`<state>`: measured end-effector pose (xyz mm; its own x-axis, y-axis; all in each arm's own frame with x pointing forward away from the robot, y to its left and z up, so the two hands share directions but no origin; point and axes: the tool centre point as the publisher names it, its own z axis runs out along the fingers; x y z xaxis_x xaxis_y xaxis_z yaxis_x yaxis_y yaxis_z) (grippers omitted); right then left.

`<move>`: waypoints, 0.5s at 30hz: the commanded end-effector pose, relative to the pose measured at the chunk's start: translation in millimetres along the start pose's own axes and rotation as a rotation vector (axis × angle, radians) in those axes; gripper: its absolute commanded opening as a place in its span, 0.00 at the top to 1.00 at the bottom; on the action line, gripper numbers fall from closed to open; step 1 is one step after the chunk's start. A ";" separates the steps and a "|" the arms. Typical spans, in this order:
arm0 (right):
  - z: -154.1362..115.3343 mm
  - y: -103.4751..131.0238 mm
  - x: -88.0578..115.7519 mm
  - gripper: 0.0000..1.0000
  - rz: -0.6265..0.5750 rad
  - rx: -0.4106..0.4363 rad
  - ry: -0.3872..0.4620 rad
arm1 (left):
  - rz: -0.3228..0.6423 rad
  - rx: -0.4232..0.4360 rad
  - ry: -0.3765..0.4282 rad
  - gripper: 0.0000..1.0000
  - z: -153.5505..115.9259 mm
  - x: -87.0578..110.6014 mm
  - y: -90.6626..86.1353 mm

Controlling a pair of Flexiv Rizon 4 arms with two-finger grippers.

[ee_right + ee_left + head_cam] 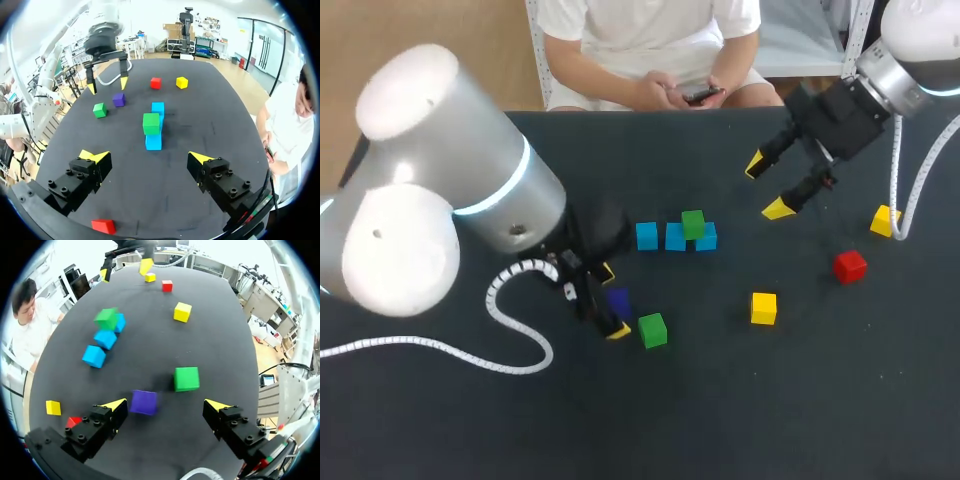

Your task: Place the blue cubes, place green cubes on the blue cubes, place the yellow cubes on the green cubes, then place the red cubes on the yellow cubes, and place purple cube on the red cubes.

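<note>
Three blue cubes [675, 237] lie in a row at mid-table, and a green cube [693, 224] sits on them toward the right end. My left gripper [613, 301] is open and low over the table. The purple cube [144, 402] lies between its fingers, close to one fingertip [116, 405] and untouched by the other. A second green cube [186, 379] rests just ahead of that gripper [166, 405]. My right gripper [768, 186] hangs open and empty above the table's far right. From the right wrist view the blue row [153, 141] lies ahead of that gripper [147, 157].
A yellow cube [764, 308] and a red cube [850, 266] lie right of centre, with another yellow cube [885, 220] by the right arm's cable. A further yellow cube [53, 407] and red cube [73, 421] sit beside my left gripper.
</note>
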<state>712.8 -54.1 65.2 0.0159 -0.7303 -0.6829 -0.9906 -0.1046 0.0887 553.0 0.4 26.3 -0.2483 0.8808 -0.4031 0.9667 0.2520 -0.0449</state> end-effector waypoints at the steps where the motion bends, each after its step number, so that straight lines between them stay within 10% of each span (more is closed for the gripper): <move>1: 0.0 0.9 0.0 0.00 0.000 0.002 -0.001 | 0.016 -0.022 -0.010 0.00 8.9 -0.6 -10.9; 15: 0.0 0.9 0.0 0.00 0.000 0.002 -0.001 | 0.116 0.089 -0.070 0.00 42.4 -20.5 6.4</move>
<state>712.7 -54.1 65.2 0.0160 -0.7303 -0.6829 -0.9905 -0.1046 0.0887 554.3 -25.8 11.1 -0.1352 0.8702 -0.4738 0.9904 0.1334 -0.0376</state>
